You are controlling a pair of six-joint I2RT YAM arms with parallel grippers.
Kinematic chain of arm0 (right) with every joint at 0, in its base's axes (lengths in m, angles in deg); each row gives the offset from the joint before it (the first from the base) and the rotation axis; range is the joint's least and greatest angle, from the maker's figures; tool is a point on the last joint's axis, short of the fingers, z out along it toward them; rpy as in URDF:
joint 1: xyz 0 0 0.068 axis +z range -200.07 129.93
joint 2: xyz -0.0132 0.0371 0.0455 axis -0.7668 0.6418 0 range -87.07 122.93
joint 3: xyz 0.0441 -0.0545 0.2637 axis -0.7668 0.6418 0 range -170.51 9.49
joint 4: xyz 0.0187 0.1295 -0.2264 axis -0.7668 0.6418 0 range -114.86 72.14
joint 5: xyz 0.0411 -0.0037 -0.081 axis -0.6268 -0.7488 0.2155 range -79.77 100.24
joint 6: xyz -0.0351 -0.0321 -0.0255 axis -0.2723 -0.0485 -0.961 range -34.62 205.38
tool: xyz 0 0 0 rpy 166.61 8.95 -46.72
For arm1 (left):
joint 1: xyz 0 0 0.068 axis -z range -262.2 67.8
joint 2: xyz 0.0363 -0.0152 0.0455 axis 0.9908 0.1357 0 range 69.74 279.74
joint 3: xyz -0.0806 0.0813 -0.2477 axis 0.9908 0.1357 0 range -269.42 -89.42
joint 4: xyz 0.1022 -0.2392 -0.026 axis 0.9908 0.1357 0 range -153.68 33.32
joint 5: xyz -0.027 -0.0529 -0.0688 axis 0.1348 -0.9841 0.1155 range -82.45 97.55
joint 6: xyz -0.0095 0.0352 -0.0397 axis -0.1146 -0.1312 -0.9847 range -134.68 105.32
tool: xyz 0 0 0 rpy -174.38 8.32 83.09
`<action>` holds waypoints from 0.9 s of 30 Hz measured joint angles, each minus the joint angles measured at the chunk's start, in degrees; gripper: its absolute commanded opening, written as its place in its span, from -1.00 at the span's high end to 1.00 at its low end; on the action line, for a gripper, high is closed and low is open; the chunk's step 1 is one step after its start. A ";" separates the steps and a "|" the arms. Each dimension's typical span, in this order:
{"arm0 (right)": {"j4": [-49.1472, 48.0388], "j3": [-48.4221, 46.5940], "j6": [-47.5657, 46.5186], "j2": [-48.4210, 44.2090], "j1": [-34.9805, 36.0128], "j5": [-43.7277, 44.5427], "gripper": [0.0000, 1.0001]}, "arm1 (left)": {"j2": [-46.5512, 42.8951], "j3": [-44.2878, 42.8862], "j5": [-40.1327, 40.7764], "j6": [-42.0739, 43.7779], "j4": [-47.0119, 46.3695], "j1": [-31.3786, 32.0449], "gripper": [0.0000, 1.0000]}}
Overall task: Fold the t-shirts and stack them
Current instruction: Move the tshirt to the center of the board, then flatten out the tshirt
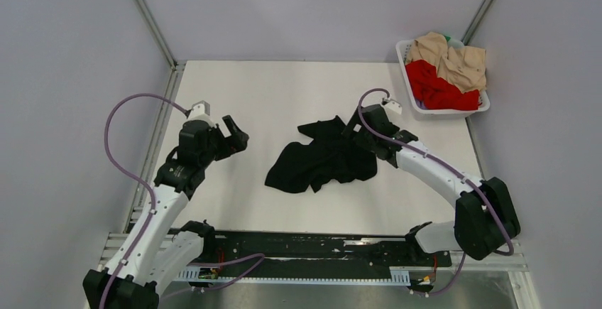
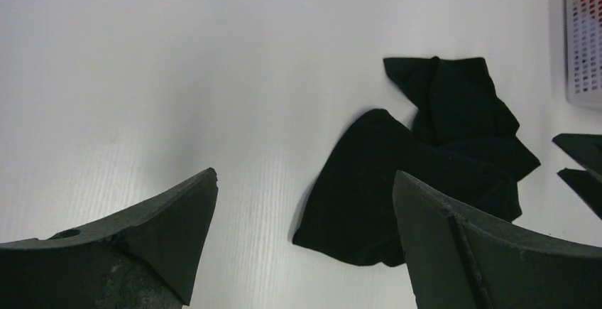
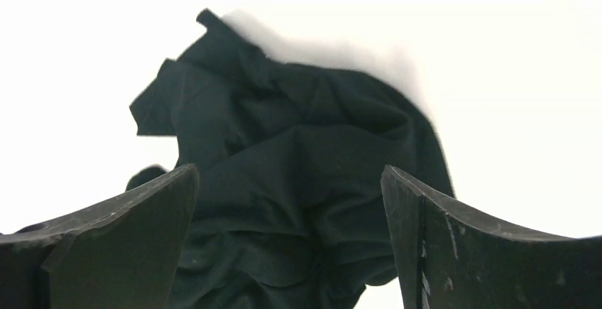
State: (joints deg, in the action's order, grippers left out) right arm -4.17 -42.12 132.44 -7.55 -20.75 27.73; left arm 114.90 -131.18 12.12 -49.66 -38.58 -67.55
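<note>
A black t-shirt (image 1: 319, 158) lies crumpled in the middle of the white table; its white tag does not show. It also shows in the left wrist view (image 2: 419, 174) and the right wrist view (image 3: 298, 160). My left gripper (image 1: 238, 137) is open and empty, hovering left of the shirt (image 2: 305, 175). My right gripper (image 1: 353, 130) is open at the shirt's upper right edge, jaws spread above the bunched cloth (image 3: 289, 170), holding nothing. A red t-shirt (image 1: 436, 85) and a beige t-shirt (image 1: 454, 60) lie heaped in the basket.
A white plastic basket (image 1: 451, 112) stands at the table's back right corner; its wall also shows in the left wrist view (image 2: 586, 39). Grey walls and metal frame posts enclose the table. A black rail runs along the near edge (image 1: 305, 241).
</note>
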 measured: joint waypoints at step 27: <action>-6.82 13.31 -10.36 -17.03 -0.44 5.40 -1.00 | 30.84 5.73 -10.43 -8.39 -8.17 18.93 -0.91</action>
State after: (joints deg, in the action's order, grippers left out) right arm -10.99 -28.81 122.08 -24.57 -21.19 33.13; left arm 145.74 -125.45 1.70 -58.06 -46.75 -48.62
